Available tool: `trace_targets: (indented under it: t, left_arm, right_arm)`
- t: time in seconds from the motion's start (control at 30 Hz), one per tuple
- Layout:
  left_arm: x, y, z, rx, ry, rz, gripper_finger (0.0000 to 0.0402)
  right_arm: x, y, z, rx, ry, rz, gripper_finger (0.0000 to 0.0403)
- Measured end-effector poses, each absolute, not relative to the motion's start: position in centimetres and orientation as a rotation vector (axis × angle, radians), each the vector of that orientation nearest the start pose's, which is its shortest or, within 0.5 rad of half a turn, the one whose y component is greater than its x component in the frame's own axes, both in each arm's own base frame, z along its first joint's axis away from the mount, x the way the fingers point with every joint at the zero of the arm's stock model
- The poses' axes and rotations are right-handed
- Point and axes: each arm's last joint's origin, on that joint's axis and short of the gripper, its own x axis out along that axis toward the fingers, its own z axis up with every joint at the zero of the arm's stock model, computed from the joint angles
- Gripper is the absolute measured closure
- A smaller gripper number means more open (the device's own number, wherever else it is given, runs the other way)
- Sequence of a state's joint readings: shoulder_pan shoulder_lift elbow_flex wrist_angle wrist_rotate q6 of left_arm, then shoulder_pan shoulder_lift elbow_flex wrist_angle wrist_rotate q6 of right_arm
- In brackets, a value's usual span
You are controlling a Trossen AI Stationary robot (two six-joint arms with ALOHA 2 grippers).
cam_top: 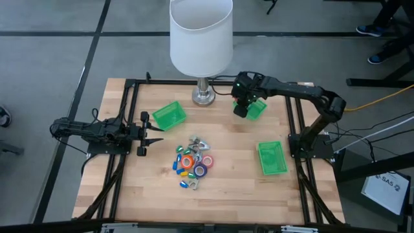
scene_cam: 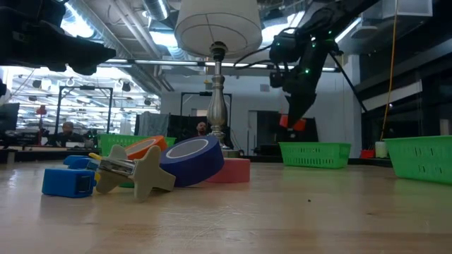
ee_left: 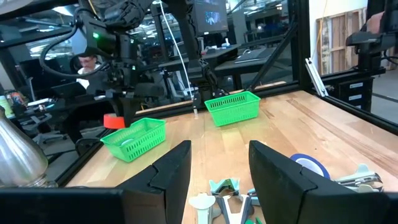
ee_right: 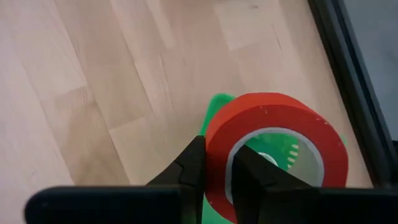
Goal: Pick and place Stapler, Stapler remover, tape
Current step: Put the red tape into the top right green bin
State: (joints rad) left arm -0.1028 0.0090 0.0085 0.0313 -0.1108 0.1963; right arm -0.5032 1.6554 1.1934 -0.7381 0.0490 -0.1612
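My right gripper [ee_right: 217,160] is shut on a red tape roll [ee_right: 273,146] and hangs over the far green bin [cam_top: 257,109], left of its middle. The low view shows the roll [scene_cam: 297,125] well above that bin [scene_cam: 314,153]. On the table's middle lies a pile [cam_top: 193,164] of small tape rolls, blue and yellow staplers and silvery claw-shaped removers. The low view shows a blue roll [scene_cam: 191,161] leaning on a pink one [scene_cam: 232,170]. My left gripper [cam_top: 146,133] waits open at the table's left side, level above the wood, left of the pile. My right gripper pinches the wall of the red roll [ee_right: 216,134], with one finger [ee_right: 249,171] inside the ring's hole and the other [ee_right: 191,165] outside it. The fingers come from above, pointing down. The roll is lifted clear and hangs over the green bin [ee_right: 214,112].
A lamp with a white shade [cam_top: 201,35] stands on a metal base [cam_top: 204,96] at the far edge. A second green bin [cam_top: 169,116] sits far left of the pile, a third [cam_top: 272,158] at the right. A black frame [cam_top: 131,84] borders the table.
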Motion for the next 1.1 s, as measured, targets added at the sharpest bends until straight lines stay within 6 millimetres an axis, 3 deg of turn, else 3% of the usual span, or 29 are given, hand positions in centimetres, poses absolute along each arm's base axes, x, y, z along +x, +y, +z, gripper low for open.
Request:
trace_targets:
  t: [0.33,0.8,1.1]
  left_arm:
    - [9.7,-0.7,16.9,0.193,-0.030,0.011,0.0245]
    - [9.7,-0.7,16.9,0.193,-0.029,0.011,0.0245]
    - [9.7,-0.7,16.9,0.193,-0.030,0.011,0.0245]
  right_arm:
    - [28.0,-16.5,20.8,0.188,1.279,-0.407,0.0349]
    - [26.4,-18.1,20.6,0.290,1.307,-0.458,0.0348]
    - [25.7,-18.0,19.2,0.336,1.312,-0.431,0.0348]
